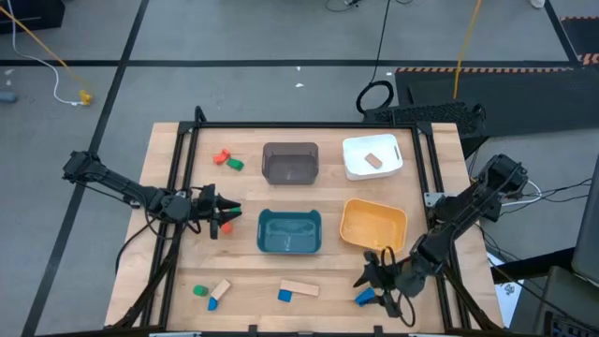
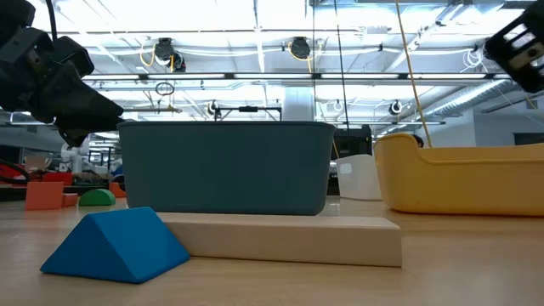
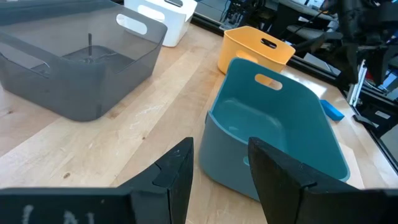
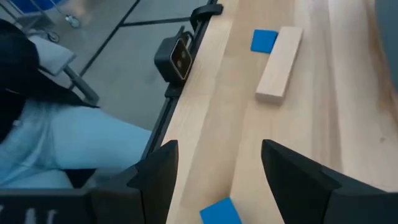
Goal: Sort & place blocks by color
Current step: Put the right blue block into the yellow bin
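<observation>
Blocks number eleven that I can count: three blue, three plain wood, two green for certain, two red, and one small green patch I can't make out. Four plastic trays with cut handles sit mid-table: grey point(image 1: 290, 164), white point(image 1: 372, 168), teal point(image 1: 289, 231) and yellow point(image 1: 372, 225).

My right claw point(image 1: 376, 281) hangs at the near right edge, fingers spread wide and gripping nothing. A flat blue block point(image 1: 365, 298) lies on the boards just near of its tips. Farther left lie a blue wedge point(image 1: 284, 295) touching a long wood bar point(image 1: 301, 288).

My left claw point(image 1: 221, 217) is left of the teal tray, fingers parted with nothing seen between them. A red block point(image 1: 225, 226) shows right beside its tips; I can't tell if they touch.

At the near left corner, a green piece point(image 1: 199, 291), a wood bar point(image 1: 222, 288) and a blue bit point(image 1: 212, 303) cluster together. At the far left lie one red block point(image 1: 222, 157) and one rounded green block point(image 1: 234, 165). A tan block point(image 1: 372, 160) rests in the white tray.
</observation>
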Controlling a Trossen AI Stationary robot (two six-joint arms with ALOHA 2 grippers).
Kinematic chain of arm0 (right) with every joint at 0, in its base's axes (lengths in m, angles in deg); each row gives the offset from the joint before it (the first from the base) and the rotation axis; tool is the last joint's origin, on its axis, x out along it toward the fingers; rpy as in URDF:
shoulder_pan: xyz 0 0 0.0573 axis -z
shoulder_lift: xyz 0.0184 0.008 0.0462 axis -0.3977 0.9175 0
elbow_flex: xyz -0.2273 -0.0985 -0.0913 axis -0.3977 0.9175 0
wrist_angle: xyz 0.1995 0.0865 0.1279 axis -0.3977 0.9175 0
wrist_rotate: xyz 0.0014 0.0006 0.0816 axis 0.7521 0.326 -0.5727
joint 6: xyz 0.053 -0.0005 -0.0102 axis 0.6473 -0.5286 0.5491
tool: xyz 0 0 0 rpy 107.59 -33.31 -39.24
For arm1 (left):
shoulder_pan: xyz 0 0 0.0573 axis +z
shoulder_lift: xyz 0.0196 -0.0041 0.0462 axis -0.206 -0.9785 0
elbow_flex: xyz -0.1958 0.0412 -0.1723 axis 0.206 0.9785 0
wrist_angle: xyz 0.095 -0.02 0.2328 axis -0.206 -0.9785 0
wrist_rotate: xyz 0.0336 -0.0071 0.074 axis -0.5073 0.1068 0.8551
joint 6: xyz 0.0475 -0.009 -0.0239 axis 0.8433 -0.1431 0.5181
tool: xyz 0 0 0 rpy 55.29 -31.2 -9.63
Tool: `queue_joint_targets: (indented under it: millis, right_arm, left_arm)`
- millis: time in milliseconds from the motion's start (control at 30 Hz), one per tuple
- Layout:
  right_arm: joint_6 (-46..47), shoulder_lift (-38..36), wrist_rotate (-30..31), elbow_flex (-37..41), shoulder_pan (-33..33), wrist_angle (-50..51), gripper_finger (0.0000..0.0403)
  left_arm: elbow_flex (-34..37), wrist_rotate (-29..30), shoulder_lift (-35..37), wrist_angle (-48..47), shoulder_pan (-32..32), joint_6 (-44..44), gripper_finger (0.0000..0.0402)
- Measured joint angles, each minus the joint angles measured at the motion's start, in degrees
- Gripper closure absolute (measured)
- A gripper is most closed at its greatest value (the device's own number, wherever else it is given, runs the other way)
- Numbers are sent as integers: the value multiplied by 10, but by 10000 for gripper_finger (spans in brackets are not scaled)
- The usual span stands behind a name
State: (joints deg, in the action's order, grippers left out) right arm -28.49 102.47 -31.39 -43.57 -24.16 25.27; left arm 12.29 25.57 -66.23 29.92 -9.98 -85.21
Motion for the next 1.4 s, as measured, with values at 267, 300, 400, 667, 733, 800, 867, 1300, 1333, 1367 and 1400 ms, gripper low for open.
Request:
queue_joint_targets:
  millis: [267, 300, 400, 667, 733, 800, 867, 1300, 1333, 1367, 1400]
  right_arm:
    - [53, 43, 14, -95, -28, 151, 179]
    - [56, 46, 13, -107, -30, 177, 179]
    - [54, 48, 9, -121, -32, 250, 179]
    - [9, 48, -45, -113, -32, 304, 179]
    - [-6, 48, -52, -105, -32, 304, 179]
    - [-34, 48, -62, -94, -31, 304, 179]
    - [-72, 48, -62, -77, -31, 295, 179]
    - [-200, 51, -43, -12, -22, 165, 179]
    - [-200, 56, -44, -12, -20, 162, 179]
    - [-200, 64, -45, -12, -19, 159, 179]
    - [-200, 73, -44, -12, -19, 157, 179]
  left_arm:
    - [0, 0, 0, 0, 0, 0, 247]
    - [0, 0, 0, 0, 0, 0, 247]
    - [0, 0, 0, 0, 0, 0, 247]
    - [0, 0, 0, 0, 0, 0, 247]
    - [0, 0, 0, 0, 0, 0, 247]
    - [0, 0, 0, 0, 0, 0, 247]
    - [0, 0, 0, 0, 0, 0, 247]
    - [0, 0, 0, 0, 0, 0, 247]
    - [0, 0, 0, 0, 0, 0, 247]
    - [0, 0, 0, 0, 0, 0, 247]
    - [0, 0, 0, 0, 0, 0, 247]
